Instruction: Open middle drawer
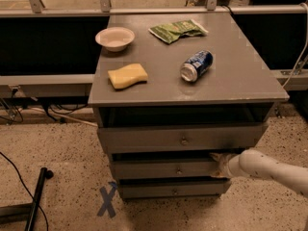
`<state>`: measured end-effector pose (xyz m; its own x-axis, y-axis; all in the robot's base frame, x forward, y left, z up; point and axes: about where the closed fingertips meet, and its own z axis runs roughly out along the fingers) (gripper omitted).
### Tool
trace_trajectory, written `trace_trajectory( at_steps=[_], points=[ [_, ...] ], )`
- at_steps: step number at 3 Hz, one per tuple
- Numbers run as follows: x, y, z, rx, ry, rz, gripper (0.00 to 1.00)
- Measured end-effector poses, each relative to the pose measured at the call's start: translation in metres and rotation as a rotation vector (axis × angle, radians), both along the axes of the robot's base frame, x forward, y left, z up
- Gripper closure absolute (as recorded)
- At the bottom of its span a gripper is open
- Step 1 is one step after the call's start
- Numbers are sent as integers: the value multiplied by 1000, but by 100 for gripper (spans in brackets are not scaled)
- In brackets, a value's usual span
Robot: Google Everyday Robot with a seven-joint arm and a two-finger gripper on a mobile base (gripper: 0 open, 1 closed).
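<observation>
The middle drawer (163, 169) is the grey front panel with a small round knob (179, 170), between the top drawer (159, 138) and the bottom drawer (168, 189) of a grey cabinet. There is a dark gap above its front. My gripper (216, 162) is at the right end of the middle drawer's front, at its top edge, well right of the knob. The white arm (269, 170) reaches in from the lower right.
On the cabinet top (240, 81) lie a white bowl (115, 37), a yellow sponge (127, 75), a blue can on its side (196, 65) and a green chip bag (177, 30). A black stand (36, 198), cables and a floor X mark (107, 202) are at the left.
</observation>
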<state>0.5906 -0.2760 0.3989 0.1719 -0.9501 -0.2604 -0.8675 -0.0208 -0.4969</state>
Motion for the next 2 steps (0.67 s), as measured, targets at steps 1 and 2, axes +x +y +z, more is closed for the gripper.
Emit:
trace_trajectory(
  at_steps=[1, 2],
  points=[
    [-6, -2, -4, -2, 12, -5, 50],
    [-25, 0, 0, -6, 12, 16, 46]
  ],
)
